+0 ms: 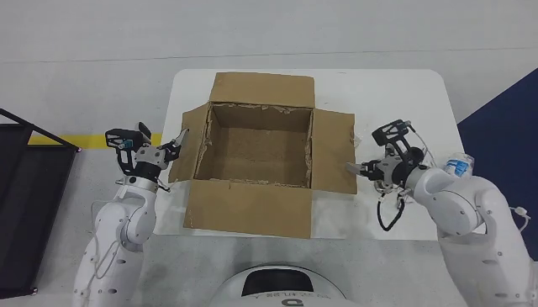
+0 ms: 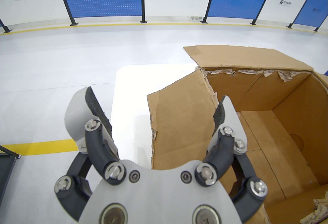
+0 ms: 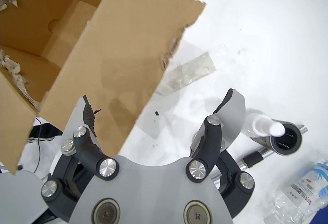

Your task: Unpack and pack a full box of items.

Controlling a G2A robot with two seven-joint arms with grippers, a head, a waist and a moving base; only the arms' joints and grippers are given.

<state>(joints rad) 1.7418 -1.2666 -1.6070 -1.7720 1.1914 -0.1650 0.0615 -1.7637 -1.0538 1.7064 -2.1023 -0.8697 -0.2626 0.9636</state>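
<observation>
So the cardboard box (image 1: 256, 115) is parked in the middle of the table (image 1: 387, 97) with all four flaps folded outward, and bare cardboard is all that can be made out on its floor. The left end effector (image 2: 156, 96) is held just beside the left flap (image 2: 179, 119), fingers spread wide and nothing gripped. The flap's edge is seen lined up between the fingers, though whether contact is made can't be told. Same deal on the other side: the right end effector (image 3: 158, 97) is released, nothing held, at the outer edge of the right flap (image 3: 123, 42). A clear plastic bottle (image 3: 299, 191) is lying on the table near the right arm, apart from the box.

Handling-wise, the box is judged to be light and fairly stiff. The flaps are hinged at a crease though, and the rims are torn and ragged, so they'd probably be bent or ripped further if pinched at a corner. A flap is best taken mid-edge, on sound board. The bottle looks thin-walled and slick, easily crushed, so a gentle grip around its middle is called for.
</observation>
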